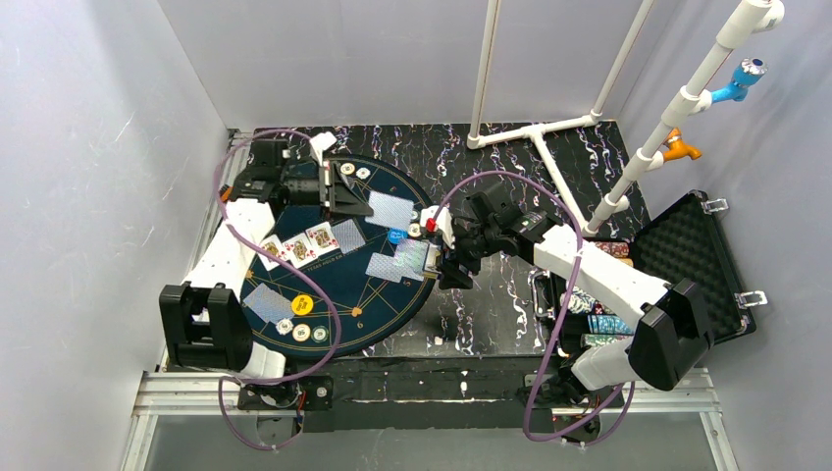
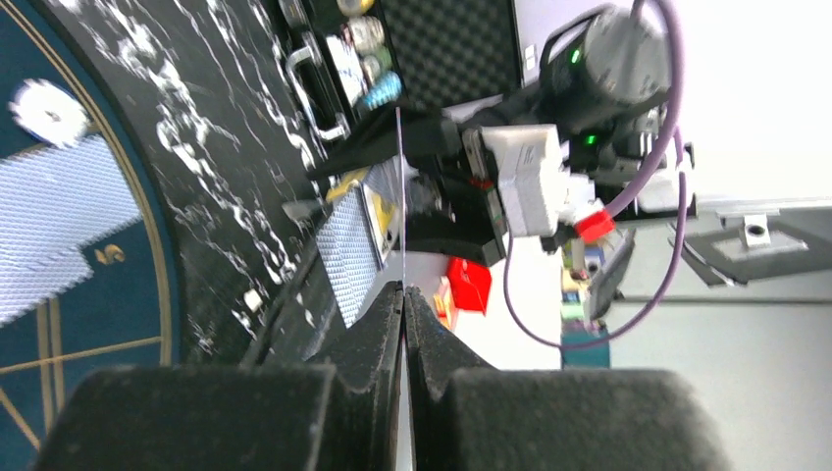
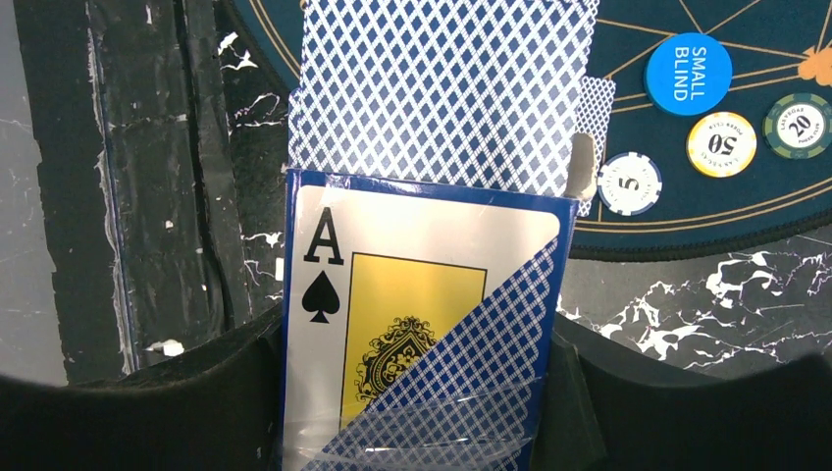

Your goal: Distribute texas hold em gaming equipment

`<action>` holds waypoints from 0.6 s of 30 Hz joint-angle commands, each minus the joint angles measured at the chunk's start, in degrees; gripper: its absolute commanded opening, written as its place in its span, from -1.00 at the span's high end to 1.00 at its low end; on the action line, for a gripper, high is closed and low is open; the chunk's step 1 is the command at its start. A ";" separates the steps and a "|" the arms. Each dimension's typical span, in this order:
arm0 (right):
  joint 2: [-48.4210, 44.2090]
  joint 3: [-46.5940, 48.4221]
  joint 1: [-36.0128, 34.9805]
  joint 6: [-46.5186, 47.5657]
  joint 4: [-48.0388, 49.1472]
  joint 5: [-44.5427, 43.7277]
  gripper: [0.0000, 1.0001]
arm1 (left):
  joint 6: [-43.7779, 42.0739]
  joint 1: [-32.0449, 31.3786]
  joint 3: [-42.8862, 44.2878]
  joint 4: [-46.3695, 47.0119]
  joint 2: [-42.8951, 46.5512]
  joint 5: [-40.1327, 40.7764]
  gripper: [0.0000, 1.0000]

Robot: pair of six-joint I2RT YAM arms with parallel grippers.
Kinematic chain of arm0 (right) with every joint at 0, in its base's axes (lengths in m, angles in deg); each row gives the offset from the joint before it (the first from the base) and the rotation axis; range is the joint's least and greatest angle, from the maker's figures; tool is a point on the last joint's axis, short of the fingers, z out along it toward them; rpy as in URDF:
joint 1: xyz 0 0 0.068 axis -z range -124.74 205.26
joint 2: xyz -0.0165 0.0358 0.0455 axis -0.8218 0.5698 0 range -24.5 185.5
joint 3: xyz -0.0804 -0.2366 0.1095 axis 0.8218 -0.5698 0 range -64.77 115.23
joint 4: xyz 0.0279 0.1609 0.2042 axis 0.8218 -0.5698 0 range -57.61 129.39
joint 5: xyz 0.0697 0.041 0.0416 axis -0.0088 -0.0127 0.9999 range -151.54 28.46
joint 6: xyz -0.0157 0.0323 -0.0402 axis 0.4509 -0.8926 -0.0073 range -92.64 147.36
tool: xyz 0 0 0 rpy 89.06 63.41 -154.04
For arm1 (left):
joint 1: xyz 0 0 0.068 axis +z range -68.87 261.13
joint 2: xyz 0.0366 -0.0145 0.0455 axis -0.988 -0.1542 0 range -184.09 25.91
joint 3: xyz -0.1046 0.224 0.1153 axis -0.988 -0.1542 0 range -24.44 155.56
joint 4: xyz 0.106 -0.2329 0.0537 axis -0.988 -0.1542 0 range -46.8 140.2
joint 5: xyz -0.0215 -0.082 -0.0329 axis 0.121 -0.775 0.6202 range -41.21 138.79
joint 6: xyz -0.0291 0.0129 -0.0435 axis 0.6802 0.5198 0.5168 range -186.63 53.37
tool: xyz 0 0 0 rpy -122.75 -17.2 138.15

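Our left gripper (image 2: pixel 403 292) is clenched on one card (image 2: pixel 400 196), held edge-on over the mat (image 3: pixel 667 211); our right gripper (image 3: pixel 412 378) grasps the card box (image 3: pixel 412 255) at the mat's edge, face-down cards (image 3: pixel 442 88) just beyond

The left arm (image 1: pixel 221 257) and right arm (image 1: pixel 598 275) are white with black joints, each trailing 1 looping purple cable (image 2: pixel 676 98).

Card box (image 3: pixel 422 324) runs off the bottom of the right wrist shot. Left hand (image 2: pixel 403 290) pinches a card (image 2: pixel 400 196) edge-on, face unreadable. Case (image 1: pixel 702 255) chips (image 1: pixel 608 324) half behind the right arm (image 1: pixel 598 270), too tiny.
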 commanded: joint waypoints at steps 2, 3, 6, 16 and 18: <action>-3.17 0.22 0.67 0.78 1.02 0.73 0.97 | -14.78 4.57 10.80 -11.50 -3.66 4.18 1.00; -3.29 0.22 0.75 0.79 0.88 0.61 0.97 | -21.01 4.67 13.75 -16.99 -5.40 6.98 1.00; -3.79 0.18 1.08 0.98 0.53 0.24 0.97 | -36.47 4.60 23.84 -30.12 -12.01 14.53 1.00; -3.89 0.48 2.01 1.41 -0.22 -0.55 0.97 | -65.21 3.21 43.56 -50.93 -32.94 29.11 1.00; -3.62 0.65 2.10 1.38 -0.29 -0.55 0.97 | -67.87 2.37 46.43 -52.70 -35.98 29.89 1.00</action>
